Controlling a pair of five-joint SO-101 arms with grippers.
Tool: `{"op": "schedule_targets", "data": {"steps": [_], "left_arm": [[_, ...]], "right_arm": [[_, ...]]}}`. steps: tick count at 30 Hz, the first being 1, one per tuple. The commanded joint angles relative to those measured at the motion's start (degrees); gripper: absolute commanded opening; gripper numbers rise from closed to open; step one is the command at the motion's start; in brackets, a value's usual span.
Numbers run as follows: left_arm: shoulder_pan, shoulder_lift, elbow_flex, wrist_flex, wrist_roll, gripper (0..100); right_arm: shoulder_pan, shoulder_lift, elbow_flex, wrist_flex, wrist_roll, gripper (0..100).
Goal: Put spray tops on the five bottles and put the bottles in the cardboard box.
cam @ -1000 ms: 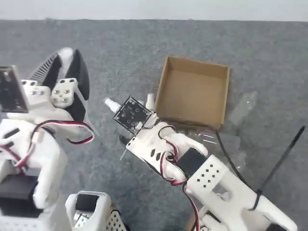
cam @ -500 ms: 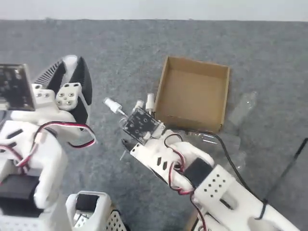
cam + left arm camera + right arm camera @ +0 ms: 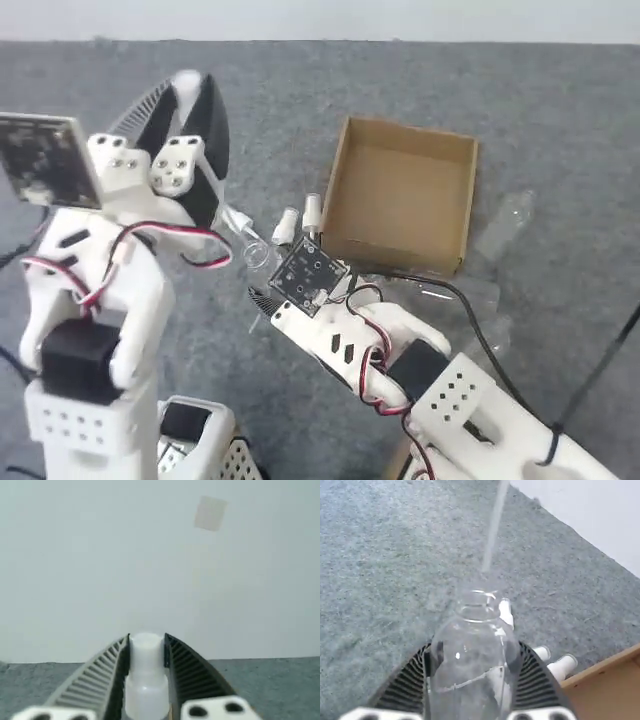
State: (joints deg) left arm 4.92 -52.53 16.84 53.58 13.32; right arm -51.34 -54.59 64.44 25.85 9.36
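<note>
My left gripper (image 3: 188, 92) is shut on a white spray top (image 3: 186, 78), held high over the grey carpet; its cap (image 3: 146, 680) sits between the ribbed fingers (image 3: 182, 660). A thin dip tube (image 3: 492, 525) hangs above the open mouth of a clear bottle (image 3: 475, 625). My right gripper (image 3: 475, 651) is shut on that bottle, whose mouth (image 3: 257, 255) faces the left arm. The cardboard box (image 3: 400, 195) lies open just right of the bottle. Two more spray tops (image 3: 285, 225) (image 3: 312, 210) (image 3: 235, 218) lie between the bottle and the box.
Clear bottles (image 3: 505, 225) (image 3: 480, 295) lie on the carpet to the right of the box. A black cable (image 3: 590, 330) runs along the right arm. The box's corner (image 3: 615, 680) and loose spray tops (image 3: 540, 653) lie beyond the held bottle.
The left arm has swung right with the spray top, ending above the bottle. The right arm has stayed nearly in place with the bottle in its grip.
</note>
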Motion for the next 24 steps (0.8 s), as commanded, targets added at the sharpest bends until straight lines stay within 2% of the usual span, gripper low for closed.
{"op": "schedule_targets", "data": {"steps": [1,7,12,15,20,24], "left_arm": [[0.2,0.2,2.2,-4.4,0.8,1],[0.3,-0.4,8.0,-3.9,1.1,1],[2.9,-0.4,9.7,1.9,1.2,1],[5.5,-0.4,10.4,5.6,1.2,1],[6.1,-0.4,10.9,11.0,0.9,1],[6.4,-0.4,14.3,9.2,0.8,1]], "right_arm": [[-0.2,-2.1,-0.4,-1.4,0.4,0.6],[0.1,-2.3,-0.4,-1.5,0.4,0.6],[0.1,-2.3,-0.4,-2.0,0.1,0.6],[0.7,-2.3,-0.4,-2.8,-4.7,0.6],[5.3,-2.4,0.9,-8.4,-11.5,0.6],[5.8,-2.4,4.2,-15.0,-11.9,0.6]]}}
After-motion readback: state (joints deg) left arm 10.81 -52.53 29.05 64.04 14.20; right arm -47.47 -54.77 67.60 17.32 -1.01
